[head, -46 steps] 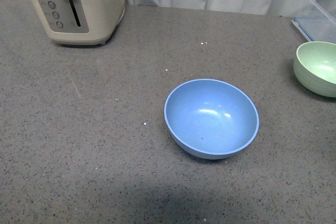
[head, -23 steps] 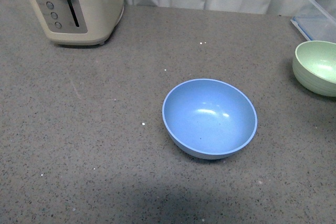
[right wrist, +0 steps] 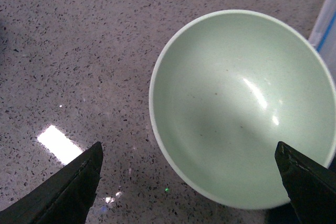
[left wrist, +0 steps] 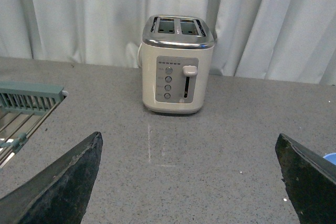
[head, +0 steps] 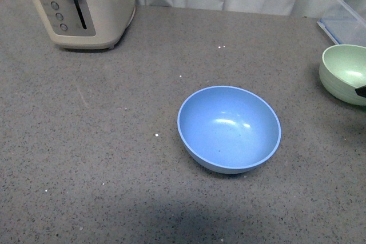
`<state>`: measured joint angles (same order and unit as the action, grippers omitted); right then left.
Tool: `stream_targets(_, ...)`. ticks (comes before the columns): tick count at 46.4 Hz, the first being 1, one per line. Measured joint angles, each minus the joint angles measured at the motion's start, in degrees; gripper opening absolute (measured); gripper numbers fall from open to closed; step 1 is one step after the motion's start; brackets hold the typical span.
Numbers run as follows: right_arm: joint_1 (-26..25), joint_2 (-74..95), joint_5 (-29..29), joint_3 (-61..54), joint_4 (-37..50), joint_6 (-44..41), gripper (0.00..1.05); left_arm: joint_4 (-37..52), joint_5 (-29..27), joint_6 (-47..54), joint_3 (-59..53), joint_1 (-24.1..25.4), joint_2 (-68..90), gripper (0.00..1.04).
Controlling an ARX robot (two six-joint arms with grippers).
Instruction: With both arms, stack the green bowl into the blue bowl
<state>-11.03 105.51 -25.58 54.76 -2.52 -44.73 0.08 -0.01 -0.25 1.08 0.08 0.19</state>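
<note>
Grey speckled tabletop (head: pixel 103 141). Cream toaster (head: pixel 86 4) at far-left corner. Blue bowl (head: pixel 229 128) upright, empty, approx mid-table, a bit twd right edge. Green bowl (head: pixel 343 72) upright, empty, at right edge, well apart from blue one. Clear container (head: pixel 349 18) behind it nr far-right corner. Right gripper (right wrist: pixel 188 145) over green bowl, fingers (right wrist: pixel 68 187) spread wide, holding nothing. Left gripper (left wrist: pixel 189 135) faces toaster, fingers (left wrist: pixel 63 182) spread too, nothing btwn them.

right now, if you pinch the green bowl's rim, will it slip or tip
The green bowl looks rigid and thin-walled, so probably light. Its smooth surface shows highlights, so a rim pinch may slip. Its rounded sides suggest it could rock if nudged.
</note>
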Motion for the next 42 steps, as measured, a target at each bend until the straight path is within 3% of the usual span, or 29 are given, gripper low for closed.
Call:
stream_targets(21, 1.7, 8.9, -1.1, 5.4, -1.0, -4.1, 0.94, 0.0, 0.0, 0.0, 0.0, 0.0, 0.0, 0.98)
stream_targets(42, 2.6, 9.4, 0.3, 6.0, 1.7, -5.4, 0.04, 0.0, 0.0, 0.0, 0.0, 0.0, 0.0, 0.98)
